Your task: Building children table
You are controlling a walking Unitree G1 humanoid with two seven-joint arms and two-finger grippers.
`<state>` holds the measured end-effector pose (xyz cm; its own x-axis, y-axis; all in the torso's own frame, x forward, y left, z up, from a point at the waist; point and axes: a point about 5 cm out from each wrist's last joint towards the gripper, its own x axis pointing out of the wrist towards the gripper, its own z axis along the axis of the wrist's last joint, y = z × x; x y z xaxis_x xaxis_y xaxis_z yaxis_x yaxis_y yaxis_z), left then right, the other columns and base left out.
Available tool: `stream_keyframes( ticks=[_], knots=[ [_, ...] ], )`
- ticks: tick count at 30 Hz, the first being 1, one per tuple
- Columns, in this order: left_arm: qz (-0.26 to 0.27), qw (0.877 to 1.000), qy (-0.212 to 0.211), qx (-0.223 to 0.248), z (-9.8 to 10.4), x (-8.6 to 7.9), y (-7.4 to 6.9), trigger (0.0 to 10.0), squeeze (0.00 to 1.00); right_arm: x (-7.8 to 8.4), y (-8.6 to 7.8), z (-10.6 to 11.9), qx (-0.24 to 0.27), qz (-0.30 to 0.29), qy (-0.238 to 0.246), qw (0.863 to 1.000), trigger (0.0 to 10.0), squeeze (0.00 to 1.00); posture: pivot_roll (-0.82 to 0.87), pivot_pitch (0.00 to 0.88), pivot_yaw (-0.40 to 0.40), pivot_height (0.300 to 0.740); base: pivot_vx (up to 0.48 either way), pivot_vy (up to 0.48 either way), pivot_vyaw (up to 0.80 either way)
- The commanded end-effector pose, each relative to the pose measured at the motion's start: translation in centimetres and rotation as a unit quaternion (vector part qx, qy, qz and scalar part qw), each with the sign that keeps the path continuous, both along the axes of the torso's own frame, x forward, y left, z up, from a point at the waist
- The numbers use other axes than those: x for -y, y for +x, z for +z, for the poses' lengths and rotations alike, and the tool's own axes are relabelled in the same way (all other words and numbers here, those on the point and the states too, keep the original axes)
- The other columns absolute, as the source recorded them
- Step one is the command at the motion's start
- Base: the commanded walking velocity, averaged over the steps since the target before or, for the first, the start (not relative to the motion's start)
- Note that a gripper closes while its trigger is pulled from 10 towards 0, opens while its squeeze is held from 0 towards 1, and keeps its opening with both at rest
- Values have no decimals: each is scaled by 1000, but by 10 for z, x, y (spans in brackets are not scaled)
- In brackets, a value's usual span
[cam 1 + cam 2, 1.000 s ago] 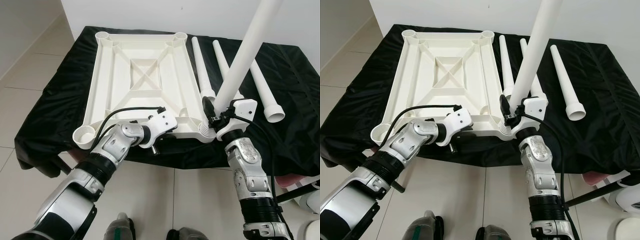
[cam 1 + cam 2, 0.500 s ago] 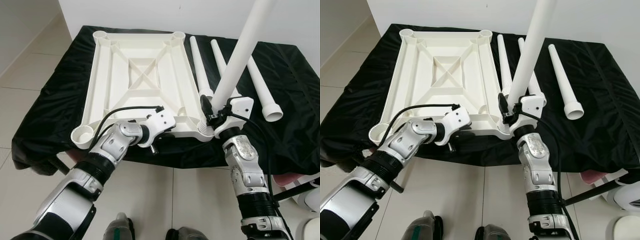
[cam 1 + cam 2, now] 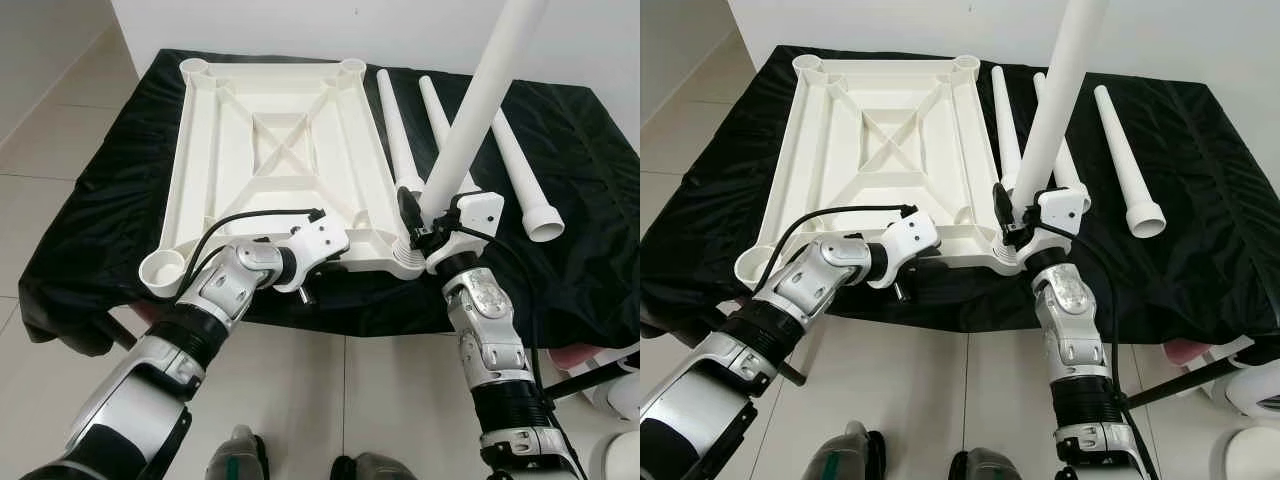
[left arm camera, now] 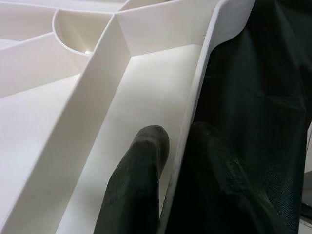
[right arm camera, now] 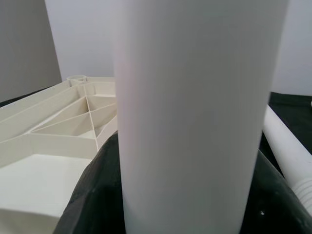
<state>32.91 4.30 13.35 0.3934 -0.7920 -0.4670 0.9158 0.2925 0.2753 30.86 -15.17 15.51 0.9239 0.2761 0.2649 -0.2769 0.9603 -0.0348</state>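
Table leg still tilted over corner socket, right gripper clamped.

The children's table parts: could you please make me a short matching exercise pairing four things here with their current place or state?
Things:
1. tabletop
2. held leg
3. left gripper
4. three spare legs

States:
A. lying on the black cloth
B. upside down, ribs showing
C. pinching the tabletop's near rim
D. standing tilted at the near right corner socket, in the right gripper

Pairs: 1-B, 2-D, 3-C, 4-A
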Motion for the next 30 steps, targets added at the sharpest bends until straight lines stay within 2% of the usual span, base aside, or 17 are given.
stream_keyframes(
  ticks=[1,23,27,30],
  knots=[
    [3,1000,-9,9,6,1,2,10000,0,-9,-10,-36,-70,33,-20,997,10000,0,50,94,-26,740,0,0,0],
    [6,1000,-13,6,6,0,1,10000,0,-3,-11,-42,-87,2,-5,996,10000,0,53,106,-29,740,0,0,0],
    [6,1000,-13,6,6,-1,0,10000,0,-2,-12,-42,-85,-10,-1,996,10000,0,53,109,-29,740,0,0,0],
    [8,1000,-15,5,7,-1,0,10000,0,-2,-13,-38,-71,-40,5,997,10000,0,56,115,-27,740,0,0,0]
  ],
)
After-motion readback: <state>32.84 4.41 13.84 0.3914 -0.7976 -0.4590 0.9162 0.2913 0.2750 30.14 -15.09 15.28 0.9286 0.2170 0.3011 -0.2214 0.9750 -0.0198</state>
